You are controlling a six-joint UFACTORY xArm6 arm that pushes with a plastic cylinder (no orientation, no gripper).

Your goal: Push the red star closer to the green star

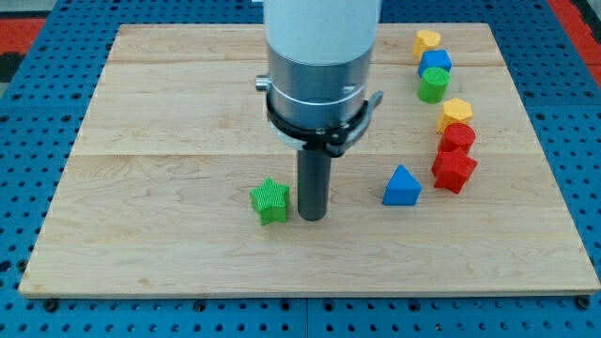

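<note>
The green star [270, 201] lies on the wooden board, left of centre toward the view's bottom. My tip [311, 217] stands just to its right, very close to it or touching it. The red star [454, 171] lies far to the view's right, at the bottom of a column of blocks. A blue triangle [402, 187] lies between my tip and the red star.
The column on the view's right holds, from the top, a yellow block [427, 41], a blue block [436, 62], a green cylinder [433, 85], a yellow block [455, 113] and a red block [458, 138]. The arm's white and grey body [319, 66] hangs over the board's middle.
</note>
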